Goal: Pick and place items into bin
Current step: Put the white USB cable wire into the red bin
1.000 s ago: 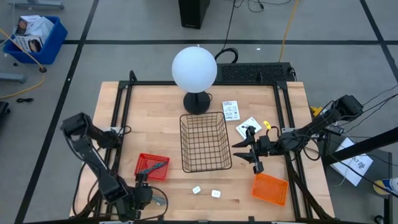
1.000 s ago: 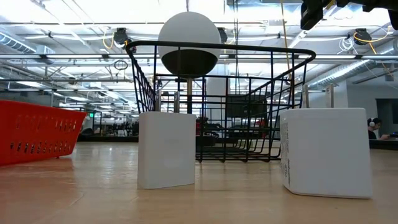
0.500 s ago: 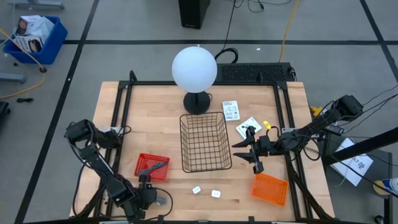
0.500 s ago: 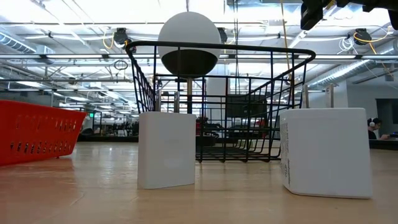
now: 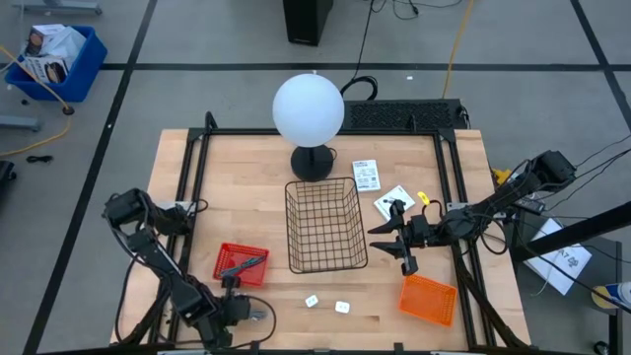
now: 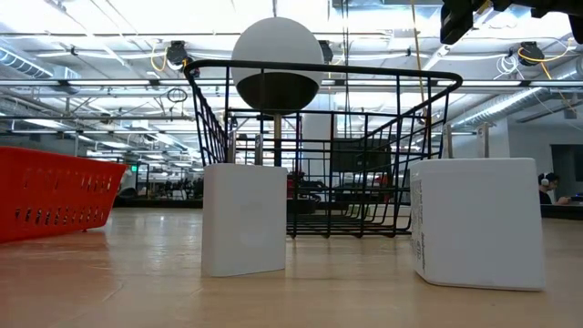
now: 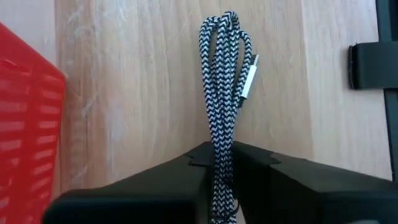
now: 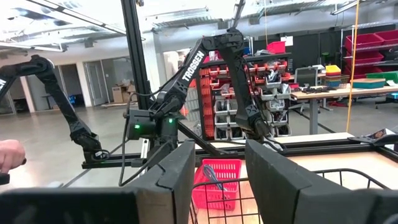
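Braided black-and-white cable (image 7: 225, 93), bundled in loops, lay on the wooden table (image 5: 246, 212) beside the red basket (image 5: 242, 263), and the left gripper (image 7: 222, 165) was clenched on its near end, apparently to lift it for binning. The right gripper (image 5: 402, 240) hovered with parted fingers, holding nothing, between the wire bin (image 5: 324, 226) and 2 white packets (image 5: 366, 175), likely waiting. 2 small white blocks (image 5: 342, 307) sat near the front edge, well apart from both grippers.

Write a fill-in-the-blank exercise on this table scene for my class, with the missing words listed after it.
1. The left gripper is shut on a braided black-and-white ____.
2. The wire basket in the table's middle is coloured ____.
3. Two small white blocks lie on the ____, near its front edge.
4. The right gripper hovers beside the wire basket, its fingers ____.

Missing words: cable; black; table; open
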